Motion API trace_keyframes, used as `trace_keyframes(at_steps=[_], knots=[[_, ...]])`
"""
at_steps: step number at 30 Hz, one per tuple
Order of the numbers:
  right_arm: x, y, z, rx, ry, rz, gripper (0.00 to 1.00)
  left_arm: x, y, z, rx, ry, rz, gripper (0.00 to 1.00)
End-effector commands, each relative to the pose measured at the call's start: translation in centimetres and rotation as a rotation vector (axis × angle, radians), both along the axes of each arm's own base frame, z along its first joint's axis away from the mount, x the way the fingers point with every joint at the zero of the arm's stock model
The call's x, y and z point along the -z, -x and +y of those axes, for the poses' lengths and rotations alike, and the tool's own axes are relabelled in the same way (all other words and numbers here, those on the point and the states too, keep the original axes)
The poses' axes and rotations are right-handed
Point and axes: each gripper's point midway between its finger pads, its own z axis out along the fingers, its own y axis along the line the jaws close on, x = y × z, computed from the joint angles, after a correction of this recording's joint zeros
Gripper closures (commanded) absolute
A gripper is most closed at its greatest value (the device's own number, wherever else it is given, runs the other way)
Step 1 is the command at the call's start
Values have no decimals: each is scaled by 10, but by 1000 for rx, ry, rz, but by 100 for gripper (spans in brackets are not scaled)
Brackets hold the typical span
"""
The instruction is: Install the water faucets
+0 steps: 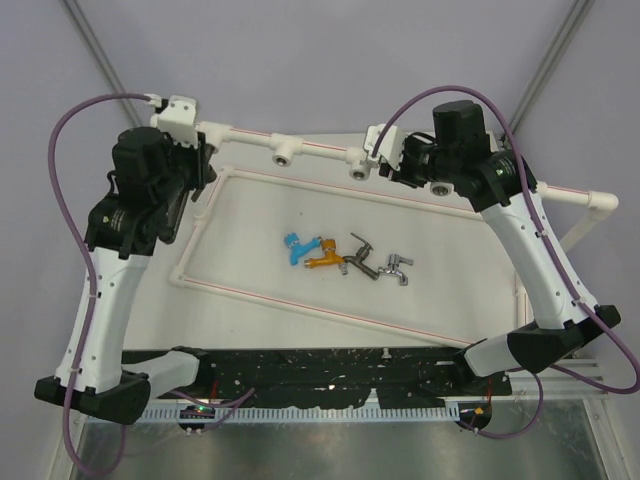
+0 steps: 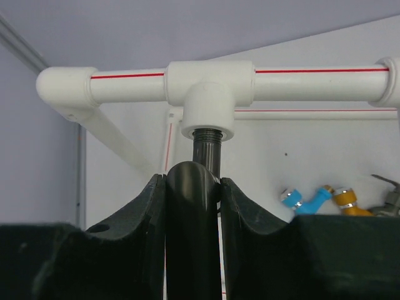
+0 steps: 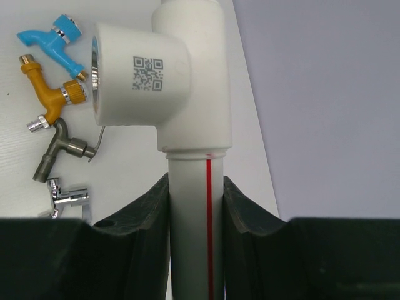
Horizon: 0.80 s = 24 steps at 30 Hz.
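Observation:
In the left wrist view my left gripper [image 2: 192, 182] is shut on the large dark-grey faucet [image 2: 191, 212]. Its threaded end [image 2: 206, 141] sits in a downward socket [image 2: 208, 115] of the white pipe frame. My right gripper [image 3: 195, 187] is shut on the white pipe [image 3: 190, 219] just below a tee fitting [image 3: 144, 75] with a QR label. The blue faucet [image 1: 293, 247], orange faucet [image 1: 325, 259], dark metal faucet [image 1: 358, 258] and chrome faucet [image 1: 397, 268] lie loose in a row mid-table. From above, the left gripper [image 1: 200, 160] and right gripper [image 1: 392, 160] are at the frame's top rail.
The white pipe frame's top rail [image 1: 320, 148] runs across the back with open sockets [image 1: 283, 152] facing forward. A thin white frame with red stripe [image 1: 300, 300] lies on the table around the small faucets. Purple cables loop beside both arms.

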Motion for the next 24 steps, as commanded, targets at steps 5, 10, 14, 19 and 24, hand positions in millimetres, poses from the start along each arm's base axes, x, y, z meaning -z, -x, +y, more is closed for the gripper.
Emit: trace_keyframes(at_steps=[5, 10, 14, 19, 24], knots=[[14, 10, 33, -117, -68, 90, 95, 71, 4, -42, 43, -496, 112, 72], [15, 10, 34, -118, -69, 97, 95, 92, 1, -71, 48, -723, 119, 57], [16, 10, 34, -120, -70, 98, 95, 100, 5, -98, 93, -796, 145, 44], [17, 11, 33, -116, -66, 97, 95, 80, 15, -114, 146, -681, 136, 35], [18, 11, 34, -118, -65, 100, 95, 22, 32, -108, 170, -454, 7, 18]])
